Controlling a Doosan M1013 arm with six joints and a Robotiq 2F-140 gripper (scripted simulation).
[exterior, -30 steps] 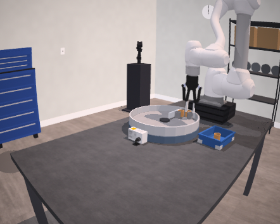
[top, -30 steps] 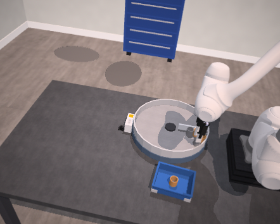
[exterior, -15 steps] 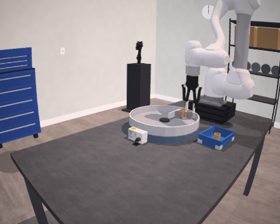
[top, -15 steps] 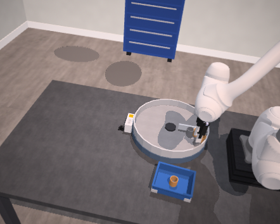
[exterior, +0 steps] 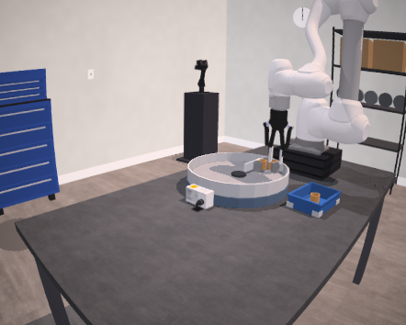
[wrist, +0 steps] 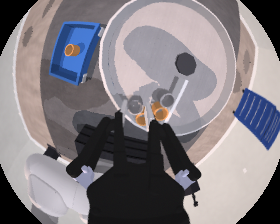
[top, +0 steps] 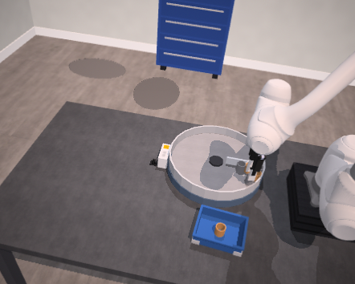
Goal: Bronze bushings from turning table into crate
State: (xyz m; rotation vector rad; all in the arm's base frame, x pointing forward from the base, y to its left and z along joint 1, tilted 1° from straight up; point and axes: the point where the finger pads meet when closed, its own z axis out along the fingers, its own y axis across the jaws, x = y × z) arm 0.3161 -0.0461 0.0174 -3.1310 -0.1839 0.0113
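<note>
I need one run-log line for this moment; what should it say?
gripper: partly open, empty | over bronze bushing near turning table rim | steel bushing beside it | crate: holds another bronze bushing

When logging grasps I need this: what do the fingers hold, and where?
Nothing is held. The gripper stands partly open, straddling a bronze cylindrical bushing on the round white turning table, not clamped.
</note>
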